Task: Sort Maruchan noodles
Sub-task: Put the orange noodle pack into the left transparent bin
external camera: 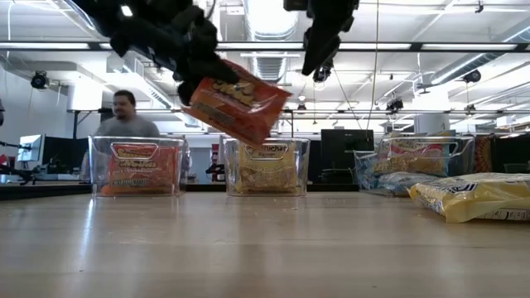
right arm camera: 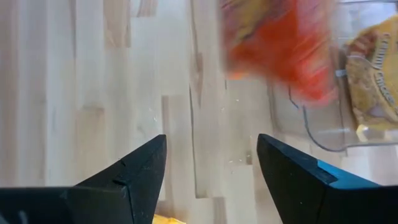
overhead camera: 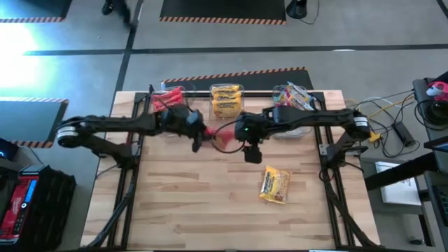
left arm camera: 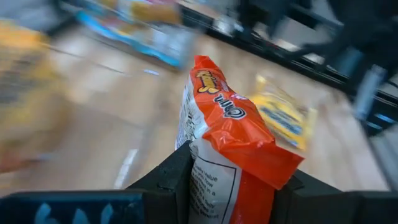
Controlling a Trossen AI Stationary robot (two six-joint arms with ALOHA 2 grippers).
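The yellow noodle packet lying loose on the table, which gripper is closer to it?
Right. The right gripper hovers open just up-table from the yellow packet, nothing between its fingers. The left gripper is farther off to the left, shut on a red packet.

Two dark, near-black jointed arms are observed. A pale grey cylindrical collar is fitted at each arm's outer joint. A small green light is noted on the right arm's wrist housing. The left gripper [left arm camera: 233,186] and right gripper [right arm camera: 211,168] have black, wedge-shaped fingers, with blue panels showing at the finger bases.
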